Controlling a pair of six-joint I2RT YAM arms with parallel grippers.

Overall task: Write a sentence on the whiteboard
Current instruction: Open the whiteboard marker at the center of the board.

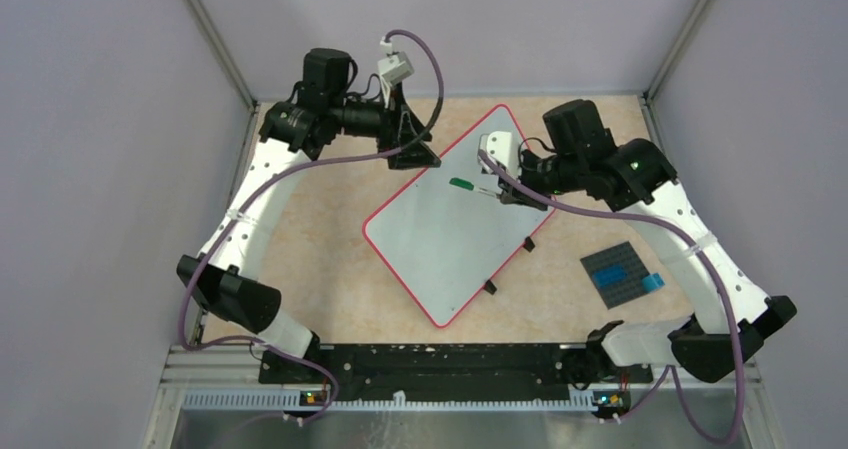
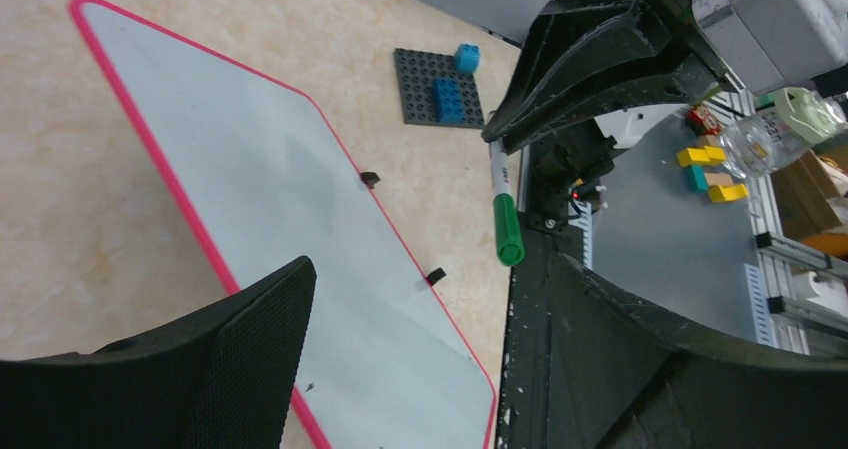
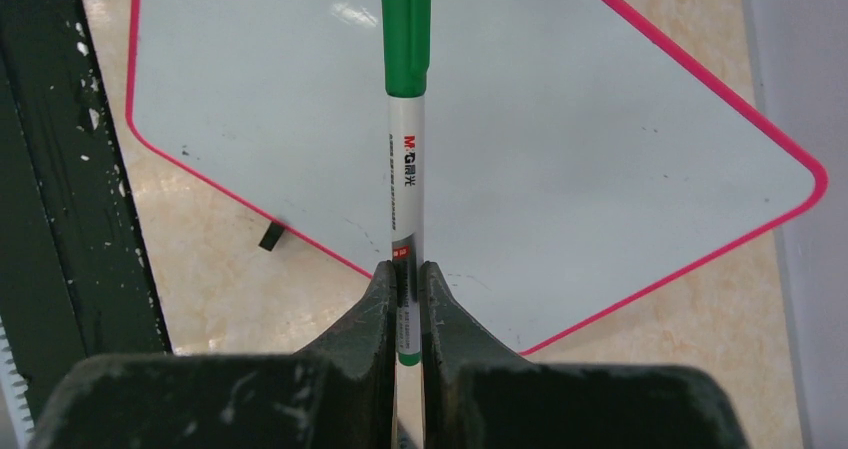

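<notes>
— Your right pincer (image 3: 405, 274), what's it got?

— It is clamped shut on the tail end of the marker (image 3: 405, 179). The barrel runs straight out ahead of my fingers, and the green cap (image 3: 405, 29) sits on the far end.

— And the whiteboard?

— The whiteboard (image 3: 610, 149) lies flat on the table, below and ahead of that pincer, right under the marker. Its long sides slant across the marker's line rather than along it. The marker hangs above it, not touching as far as I can tell.

— Where's your other one?

— My left pincer (image 2: 398, 201) is out beyond the cap end, by the board's far edge, its jaws spread wide and holding nothing. The marker points roughly at it.

— So what decides the next move?

— That line, I'd say. The capped tip faces away from my right pincer and toward the left, which is nearer to it. I can't write until the cap comes off.
</notes>
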